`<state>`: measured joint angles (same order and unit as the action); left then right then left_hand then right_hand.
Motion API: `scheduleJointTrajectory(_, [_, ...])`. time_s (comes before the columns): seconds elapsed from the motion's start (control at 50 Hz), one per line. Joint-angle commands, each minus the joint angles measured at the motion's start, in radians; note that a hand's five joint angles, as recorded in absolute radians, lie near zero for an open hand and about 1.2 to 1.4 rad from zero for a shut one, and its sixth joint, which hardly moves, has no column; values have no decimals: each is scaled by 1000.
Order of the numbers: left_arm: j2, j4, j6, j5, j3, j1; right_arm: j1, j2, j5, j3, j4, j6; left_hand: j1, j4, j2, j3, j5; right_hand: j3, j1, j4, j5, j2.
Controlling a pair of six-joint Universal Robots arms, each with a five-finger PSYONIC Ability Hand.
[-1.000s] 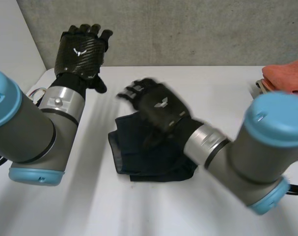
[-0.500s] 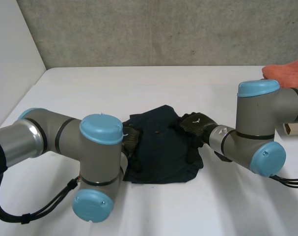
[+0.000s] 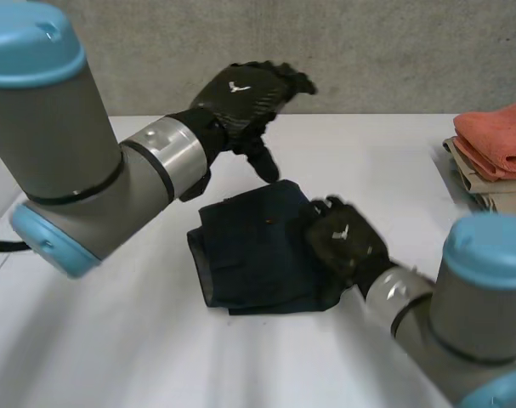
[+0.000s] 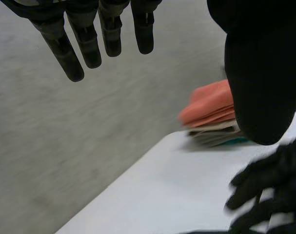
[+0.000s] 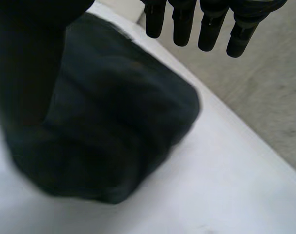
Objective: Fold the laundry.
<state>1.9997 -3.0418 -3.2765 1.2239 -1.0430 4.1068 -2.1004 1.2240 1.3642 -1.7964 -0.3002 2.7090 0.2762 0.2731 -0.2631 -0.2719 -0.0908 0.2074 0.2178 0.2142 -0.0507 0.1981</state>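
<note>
The white table (image 3: 155, 340) is filling the lower part of the head view, and a grey wall (image 3: 368, 51) is standing behind it. The left arm (image 3: 62, 161) is reaching in from the left side of the frame. The right arm (image 3: 462, 314) is coming up from the lower right corner.

A dark blue cloth (image 3: 249, 246), folded into a rough square, is lying on the table a little left of the centre of the frame. At the right edge of the frame a stack of folded laundry (image 3: 496, 144) is sitting, with an orange piece on top and beige ones under it. It is well apart from the dark blue cloth.

The left hand (image 3: 245, 93) is hovering in the upper middle of the frame, above the far edge of the cloth. In its wrist view its fingers (image 4: 84, 39) are hanging straight, the thumb is standing apart, and it is grasping nothing.

The right hand (image 3: 343, 242) is lying over the right edge of the cloth. In its own wrist view its fingers (image 5: 211, 24) are pointing straight and released, and the cloth (image 5: 118, 122) is lying under the palm, not grasped.
</note>
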Motion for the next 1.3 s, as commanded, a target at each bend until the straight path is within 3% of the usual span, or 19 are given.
scheduleJointTrajectory(0.02, [22,107,1,-178,63,15,-41,-79,-4,-92,-218,8,49,52,-62,-53,-60,-33,-43,-40,51,-24])
scheduleJointTrajectory(0.24, [45,106,3,-173,52,10,-73,-290,22,46,-384,-8,43,46,-56,-47,-54,-9,-19,-15,26,1])
scheduleJointTrajectory(0.38, [44,101,3,-170,54,12,-75,-351,45,175,-448,-2,40,43,-53,-44,-51,534,524,527,-516,544])
scheduleJointTrajectory(0.44, [40,92,3,-155,54,13,-76,-396,46,259,-424,-3,40,43,-53,-44,-51,1187,1176,1180,-1169,1196])
scheduleJointTrajectory(0.54, [31,86,3,-142,55,15,-75,-425,50,376,-349,5,37,40,-50,-41,-48,1189,1178,1182,-1171,1198])
scheduleJointTrajectory(0.68, [2,69,5,-141,67,30,-55,-339,42,506,-343,93,40,43,-53,-44,-51,1189,1178,1182,-1171,1198])
scheduleJointTrajectory(0.98, [-111,9,15,-106,74,61,382,-196,4,703,-362,181,34,37,-47,-39,-45,1189,1178,1182,-1171,1198])
scheduleJointTrajectory(1.06, [-110,11,15,-106,61,52,528,-208,-75,712,-379,247,34,37,-47,-39,-45,1189,1178,1182,-1171,1198])
scheduleJointTrajectory(1.16, [-107,9,15,-107,20,49,721,-302,-250,715,-384,316,31,34,-44,-36,-42,1189,1178,1182,-1171,1198])
scheduleJointTrajectory(1.3, [-98,9,14,-107,-12,47,862,-467,-382,739,-398,305,31,34,-44,-36,-42,1189,1178,1182,-1171,1198])
